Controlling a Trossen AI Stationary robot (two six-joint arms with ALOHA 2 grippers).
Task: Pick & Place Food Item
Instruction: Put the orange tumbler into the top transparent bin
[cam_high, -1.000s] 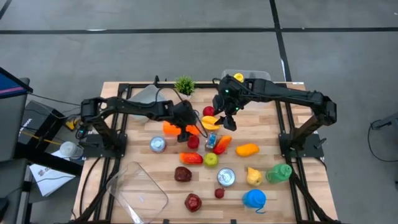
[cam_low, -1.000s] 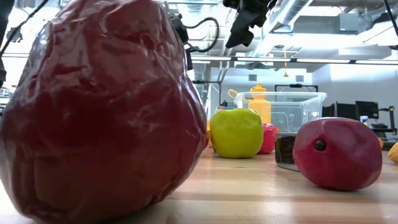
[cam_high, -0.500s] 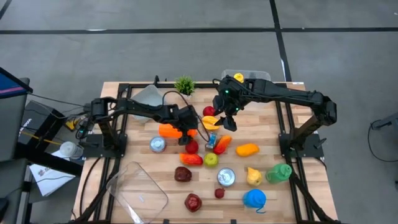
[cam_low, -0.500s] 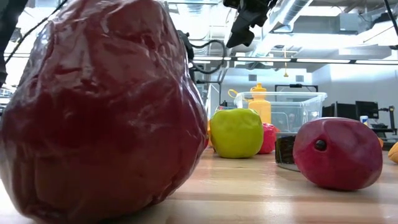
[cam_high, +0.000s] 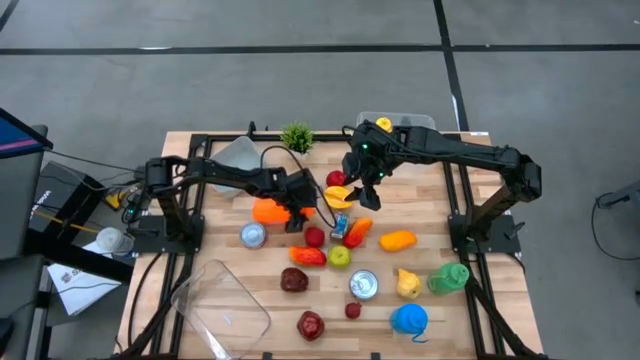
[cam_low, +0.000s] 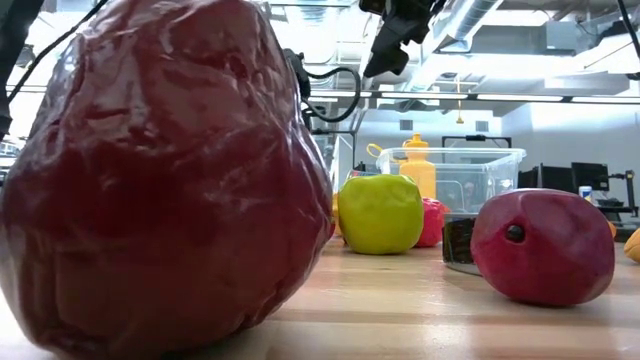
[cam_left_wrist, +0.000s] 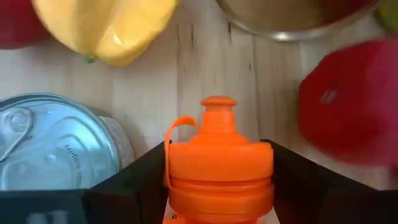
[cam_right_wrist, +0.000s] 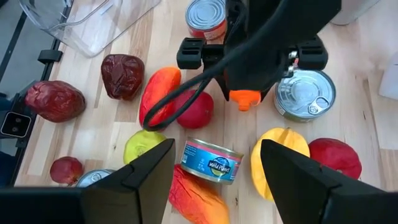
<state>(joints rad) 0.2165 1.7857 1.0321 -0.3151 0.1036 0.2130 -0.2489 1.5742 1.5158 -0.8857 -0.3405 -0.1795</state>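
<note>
Orange bottle (cam_left_wrist: 219, 171) sits clamped between the low left gripper (cam_high: 291, 209).

High view: overhead, straight down, far enough to take in the whole wooden surface (cam_high: 430, 200) and both arms.

Low view: at surface level, looking level into the room; a dark red fruit (cam_low: 160, 180) sits so near that it fills the left half.

Left wrist view: very close to an orange bottle (cam_left_wrist: 219, 171), boards just beyond.

Right wrist view: higher, looking down on the same bottle (cam_right_wrist: 244, 97) and silver can (cam_right_wrist: 305, 93).
</note>
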